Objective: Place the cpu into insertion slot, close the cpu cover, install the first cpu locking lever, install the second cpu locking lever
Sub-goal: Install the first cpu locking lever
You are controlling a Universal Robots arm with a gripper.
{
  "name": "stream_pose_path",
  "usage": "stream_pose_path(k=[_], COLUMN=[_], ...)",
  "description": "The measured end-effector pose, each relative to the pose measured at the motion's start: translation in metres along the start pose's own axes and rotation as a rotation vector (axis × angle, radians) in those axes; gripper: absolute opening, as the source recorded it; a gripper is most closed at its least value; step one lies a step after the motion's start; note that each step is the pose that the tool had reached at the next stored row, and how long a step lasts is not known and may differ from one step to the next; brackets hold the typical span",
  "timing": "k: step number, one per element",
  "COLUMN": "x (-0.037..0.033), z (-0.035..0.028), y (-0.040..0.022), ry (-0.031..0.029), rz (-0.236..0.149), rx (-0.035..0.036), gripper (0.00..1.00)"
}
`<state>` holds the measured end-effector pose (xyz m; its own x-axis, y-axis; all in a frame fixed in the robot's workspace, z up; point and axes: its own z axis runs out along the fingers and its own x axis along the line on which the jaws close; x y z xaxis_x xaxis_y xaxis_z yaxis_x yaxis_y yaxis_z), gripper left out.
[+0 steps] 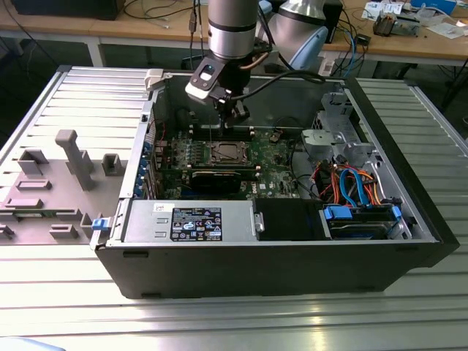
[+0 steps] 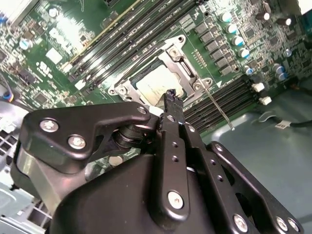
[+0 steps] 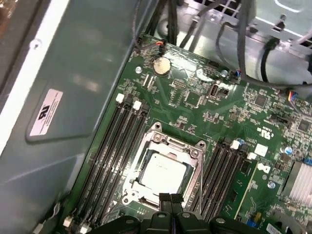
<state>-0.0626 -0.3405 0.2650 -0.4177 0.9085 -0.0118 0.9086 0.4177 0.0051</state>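
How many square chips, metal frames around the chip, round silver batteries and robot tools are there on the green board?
cpu: 1
cpu cover: 1
round silver coin battery: 1
tool: 1
Total: 4

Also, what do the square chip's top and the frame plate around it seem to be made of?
The flat square chip looks topped with matte pale grey metal: it reflects light softly. The thin silvery frame plate around it seems polished or plated metal, given bright glints on its edges; which metal is unclear.
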Motion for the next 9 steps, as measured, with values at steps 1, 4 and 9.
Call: stream_pose_path(k=[1,4,9], x=[0.0000,0.0000,-0.0002], z=[0.0000,0.0000,0.0001], y=[0.0000,0.0000,-0.0011], ry=[0.0001,0.0003,0.0013], rz=[-0.024,-0.072,-0.185], rx=[-0.0003,-0.0009,-0.0018], gripper=[0.11,0.11,0.11])
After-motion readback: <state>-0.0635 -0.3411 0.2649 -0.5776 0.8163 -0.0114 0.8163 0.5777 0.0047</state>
